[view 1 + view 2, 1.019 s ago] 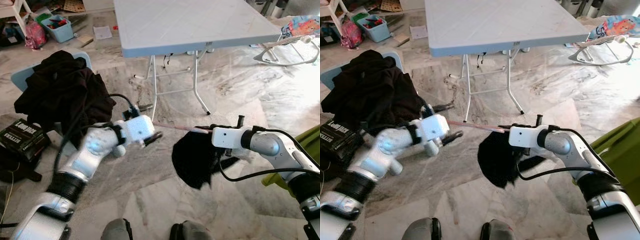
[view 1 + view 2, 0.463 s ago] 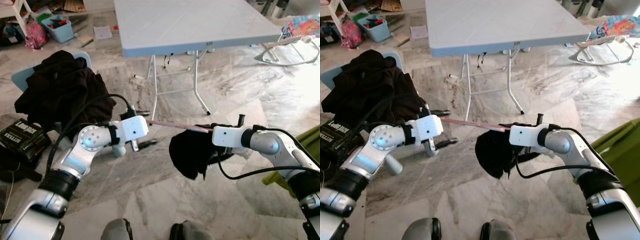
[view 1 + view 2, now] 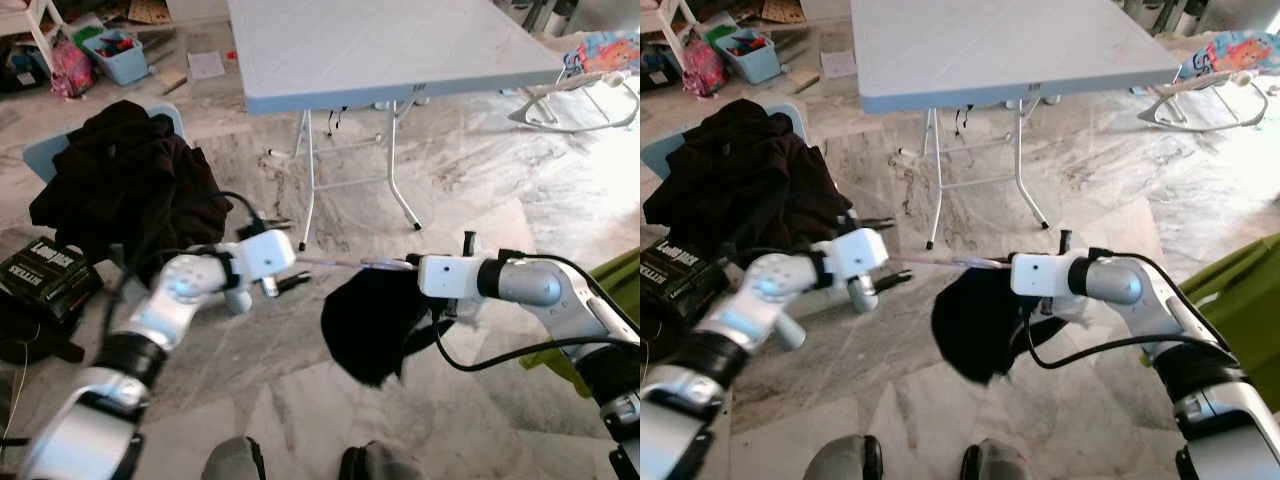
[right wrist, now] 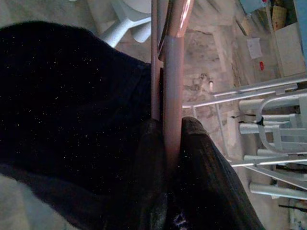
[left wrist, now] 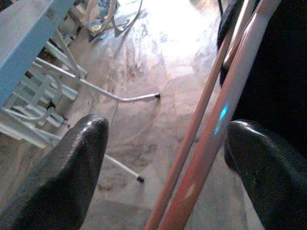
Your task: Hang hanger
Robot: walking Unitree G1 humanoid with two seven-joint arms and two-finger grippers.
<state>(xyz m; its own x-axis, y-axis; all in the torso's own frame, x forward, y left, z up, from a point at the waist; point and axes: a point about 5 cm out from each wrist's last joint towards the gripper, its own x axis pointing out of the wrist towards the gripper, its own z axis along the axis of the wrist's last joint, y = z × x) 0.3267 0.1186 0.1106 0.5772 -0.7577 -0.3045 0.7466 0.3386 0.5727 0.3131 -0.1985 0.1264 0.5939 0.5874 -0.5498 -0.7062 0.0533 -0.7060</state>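
A thin pink hanger [image 3: 345,263] runs nearly level between my two grippers, above the marble floor. A black garment [image 3: 372,322] droops from its right half. My right gripper [image 3: 408,268] is shut on the hanger; the right wrist view has its fingertips [image 4: 201,158] pinching the pink rod [image 4: 171,96] beside the dark cloth [image 4: 72,96]. My left gripper [image 3: 288,256] is open at the hanger's left end. In the left wrist view the pink rods [image 5: 211,129] pass between its spread fingers [image 5: 62,177] without touching them.
A grey folding table [image 3: 400,50] stands ahead, with its white legs [image 3: 398,195] just beyond the hanger. A chair heaped with black clothes [image 3: 125,190] and a black box [image 3: 45,270] are at my left. A green cloth [image 3: 622,285] is at my right.
My right gripper has carried the hanger and garment a little to the left, and the hanger now lies flatter. My left gripper has come down to the hanger's end and stays open around it.
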